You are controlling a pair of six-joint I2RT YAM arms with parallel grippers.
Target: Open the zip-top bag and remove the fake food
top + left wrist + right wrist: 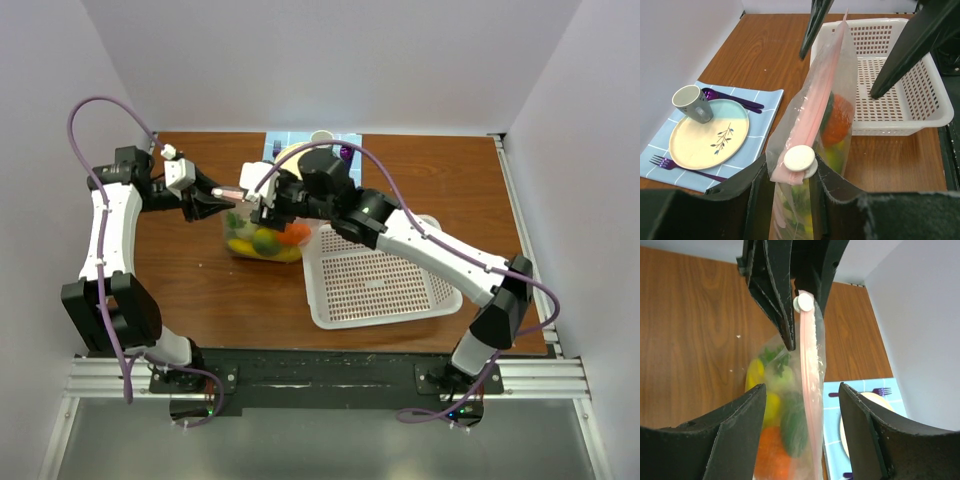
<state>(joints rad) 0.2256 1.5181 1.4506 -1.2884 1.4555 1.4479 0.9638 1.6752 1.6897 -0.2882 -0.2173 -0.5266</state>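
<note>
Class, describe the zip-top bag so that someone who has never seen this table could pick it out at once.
On the wooden table, look just left of the white basket. The bag stands there on edge, its end pinched by the left gripper. It alone is clear plastic with a pink zip strip, and bright fake food shows through it.

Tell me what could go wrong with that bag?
The left pincer pinches only the top of the clear plastic bag with a pink zipper strip, beside its round white slider; the glossy plastic fruit inside might drag it loose. The right pincer stands open around the strip and could miss it or clamp both sides together.
</note>
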